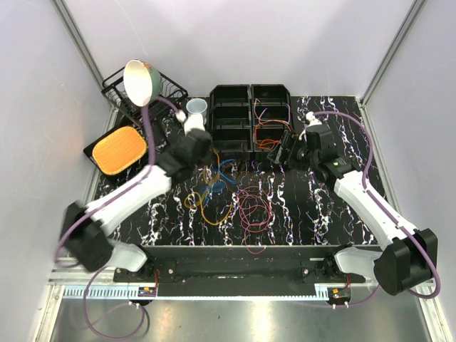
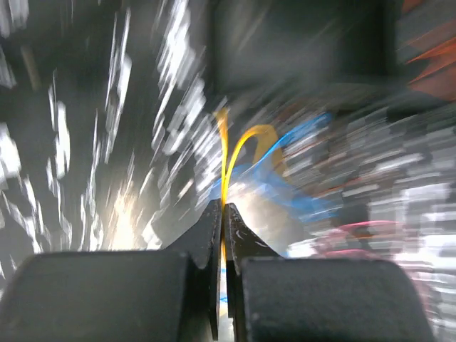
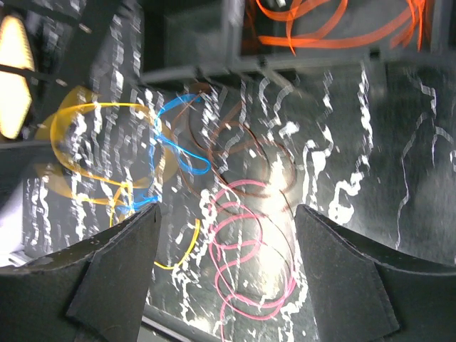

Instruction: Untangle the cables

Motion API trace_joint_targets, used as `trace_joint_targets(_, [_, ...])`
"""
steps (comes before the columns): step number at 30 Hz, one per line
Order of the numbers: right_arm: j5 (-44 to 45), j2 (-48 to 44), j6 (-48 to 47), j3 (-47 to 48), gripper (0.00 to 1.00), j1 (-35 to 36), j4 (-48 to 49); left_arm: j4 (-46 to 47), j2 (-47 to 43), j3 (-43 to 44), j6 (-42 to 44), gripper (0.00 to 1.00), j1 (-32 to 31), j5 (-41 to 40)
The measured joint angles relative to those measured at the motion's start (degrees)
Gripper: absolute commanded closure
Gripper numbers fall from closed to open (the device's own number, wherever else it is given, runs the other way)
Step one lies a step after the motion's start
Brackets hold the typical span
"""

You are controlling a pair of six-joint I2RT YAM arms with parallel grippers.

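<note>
— Black fingers of the left gripper fill the bottom of its wrist view. How do they stand?

— Pressed together, with the yellow cable pinched between the tips. It rises straight up from the pinch, then arches over to the right. That whole view is badly smeared.

— What lies beyond those tips?

— The blue cable runs just past them and off to the right, mixed in with the yellow one. Whether it touches the fingers I cannot tell. The pink cable shows low on the right side.

— And the right gripper?

— Its jaws are spread wide, with nothing between them. It hangs above the table. Directly under the gap lies the pink cable in several loops, and the maroon cable curls just ahead of those. Blue and yellow loops lie out past its left finger.

— Anything further ahead of it?

— The black bin stands ahead of the fingertips. The orange cables sit inside a compartment ahead and a little to the right.

— How do the two arms sit from above?

— They are well apart. The left gripper is raised above the table, near the bin's front left corner. The right one is near the bin's front edge, with the tangle off to its side.
</note>
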Motion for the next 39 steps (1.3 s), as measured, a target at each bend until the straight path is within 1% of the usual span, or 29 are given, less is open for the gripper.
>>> trace_joint_targets(2, [0.00, -0.07, -0.26, 1.64, 0.18, 0.00, 0.07, -1.14, -5.57, 6.60, 2.99, 1.00, -1.31, 0.61])
trace_joint_targets(6, [0.02, -1.01, -0.46, 3.85, 0.18, 0.00, 0.13, 0.85, -18.69, 17.97, 9.14, 1.00, -5.60, 2.19])
trace_joint_targets(9, [0.04, -2.58, -0.55, 4.59, 0.17, 0.00, -0.02, 2.38, -25.62, 19.06, 11.52, 1.00, -6.16, 2.99])
trace_joint_targets(10, [0.02, -3.19, -0.57, 4.79, 0.17, 0.00, 0.02, 3.50, -28.24, 17.97, 12.31, 1.00, -5.92, 2.86])
trace_joint_targets(12, [0.00, -4.37, -0.59, 5.05, 0.16, 0.00, 0.00, 4.28, -30.64, 14.97, 12.70, 1.00, -5.79, 2.95])
trace_joint_targets(15, [-1.40, -6.12, -0.68, 5.44, 0.16, 0.00, 0.15, 4.90, -30.27, 6.58, 12.61, 1.00, -5.79, 5.38])
trace_joint_targets(18, [-5.03, -7.74, -0.98, 5.44, 0.16, 0.00, 0.92, 4.33, -28.04, -1.92, 11.76, 1.00, -5.79, 9.18])
trace_joint_targets(20, [-8.07, -8.59, -1.09, 5.44, 0.16, 0.00, 1.88, 2.34, -26.60, -5.55, 11.06, 1.00, -5.88, 11.58])
trace_joint_targets(22, [-12.20, -9.66, -1.14, 5.42, 0.16, 0.00, 3.48, 0.83, -26.10, -6.43, 10.62, 1.00, -5.88, 13.68])
trace_joint_targets(27, [-20.09, -12.50, -1.03, 4.72, 0.15, 0.00, 8.07, 3.50, -26.43, -5.95, 10.60, 1.00, -5.88, 19.78])
trace_joint_targets(29, [-23.71, -13.03, -0.96, 4.35, 0.19, 0.00, 10.34, 4.57, -26.40, -5.86, 10.91, 1.00, -5.88, 23.56])
trace_joint_targets(31, [-27.71, -12.63, -0.72, 4.17, 0.21, 0.00, 12.50, 5.16, -26.23, -5.66, 11.17, 1.00, -5.88, 27.91])
trace_joint_targets(36, [-36.41, -9.35, 0.24, 3.91, 0.30, 0.00, 16.37, 6.16, -25.83, -4.87, 11.41, 1.00, -5.88, 35.82])
trace_joint_targets(39, [-39.98, -7.32, 0.92, 3.89, 0.30, 0.20, 17.49, 6.84, -25.79, -4.46, 11.39, 1.00, -5.90, 38.97])
